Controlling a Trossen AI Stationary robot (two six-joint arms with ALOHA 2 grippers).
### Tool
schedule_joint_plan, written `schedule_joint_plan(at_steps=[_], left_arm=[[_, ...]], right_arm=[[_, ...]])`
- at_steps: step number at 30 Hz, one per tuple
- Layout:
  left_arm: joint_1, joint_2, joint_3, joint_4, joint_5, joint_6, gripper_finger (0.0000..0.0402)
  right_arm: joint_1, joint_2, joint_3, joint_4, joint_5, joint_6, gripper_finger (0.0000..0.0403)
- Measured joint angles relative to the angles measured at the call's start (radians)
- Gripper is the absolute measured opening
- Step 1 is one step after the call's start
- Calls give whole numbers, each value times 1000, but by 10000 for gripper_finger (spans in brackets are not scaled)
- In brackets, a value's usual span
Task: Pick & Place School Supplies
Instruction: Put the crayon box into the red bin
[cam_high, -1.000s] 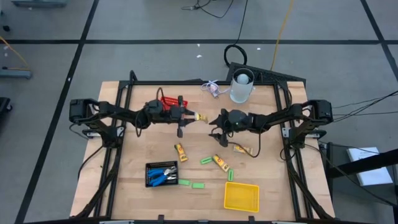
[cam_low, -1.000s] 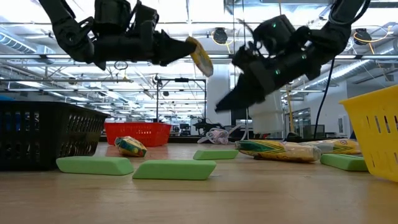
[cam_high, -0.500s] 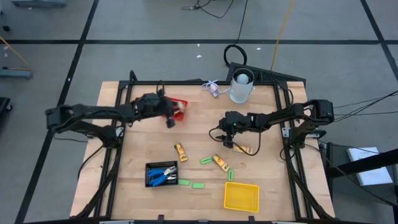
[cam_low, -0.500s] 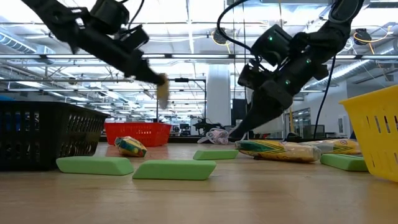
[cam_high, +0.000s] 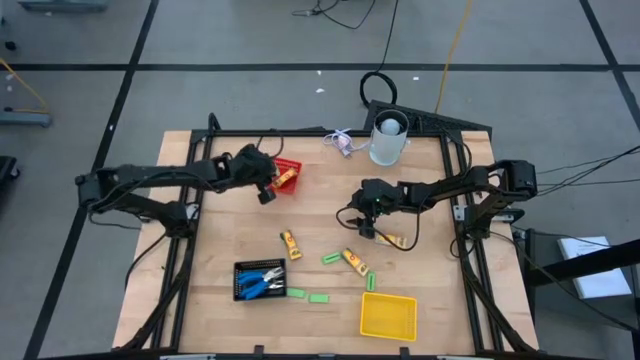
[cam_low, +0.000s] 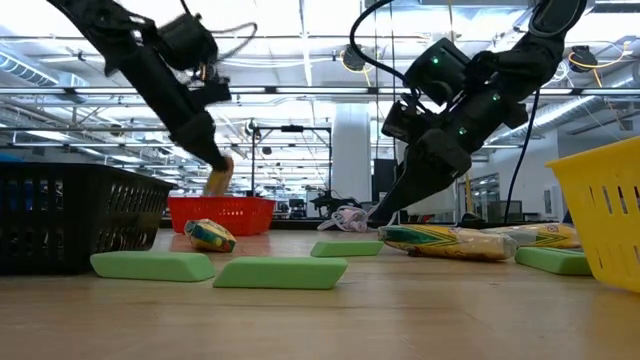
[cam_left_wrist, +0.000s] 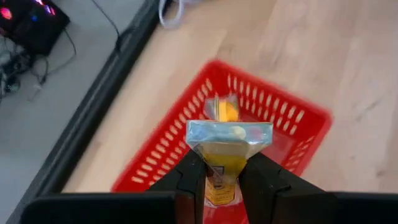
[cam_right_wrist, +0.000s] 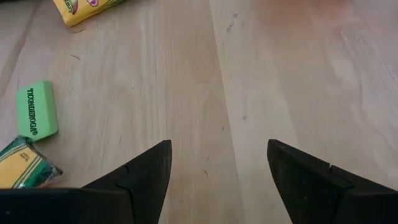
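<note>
My left gripper (cam_high: 270, 187) hangs over the red mesh basket (cam_high: 288, 172) near the table's far left and is shut on a yellow crayon-style packet (cam_left_wrist: 221, 169). In the low view the packet (cam_low: 219, 179) points down just above the basket (cam_low: 221, 212). My right gripper (cam_high: 365, 228) is open, its fingers pointing down at bare wood (cam_right_wrist: 217, 149) right of the table's centre, beside a long yellow packet (cam_high: 391, 239) lying flat. More yellow packets (cam_high: 290, 244) (cam_high: 352, 261) and green erasers (cam_high: 330, 258) (cam_high: 319, 297) lie on the table. My left gripper pinches the yellow packet between its two fingers (cam_left_wrist: 194, 177), across its lower body. The flat crimped end (cam_left_wrist: 229, 133) sticks out past the fingertips. The fingers slant down from the table's left. The packet is lifted clear and hangs over the basket's inside.
A black basket (cam_high: 258, 280) holding blue-handled pliers sits near the front left, a yellow basket (cam_high: 387, 315) near the front right, a white cup (cam_high: 388, 138) at the far edge. In the right wrist view a green eraser (cam_right_wrist: 36, 111) and a packet (cam_right_wrist: 20, 163) lie close by.
My left gripper carried the packet from the table's middle toward the left and far edge, tipped its fingers down and lowered the packet over the red basket. My right gripper dropped toward the table and shifted slightly toward the near edge, then held still.
</note>
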Motion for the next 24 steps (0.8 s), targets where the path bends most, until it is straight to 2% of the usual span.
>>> schedule_joint_plan(at_steps=[7, 9, 14, 17, 20, 24], left_arm=[[1, 94, -1, 36, 1, 2, 74], [1, 95, -1, 44, 10, 3, 110], [1, 94, -1, 70, 27, 16, 242], [1, 94, -1, 78, 27, 17, 296], [-3, 94, -1, 101, 26, 34, 325], [-25, 63, -2, 201, 54, 62, 329]], right_arm=[[0, 0, 0, 4, 0, 0, 253], [0, 0, 0, 4, 0, 3, 253], [0, 0, 0, 4, 1, 5, 253], [0, 0, 0, 4, 1, 7, 253], [0, 0, 0, 18, 6, 4, 253], [-1, -1, 1, 97, 5, -4, 253]])
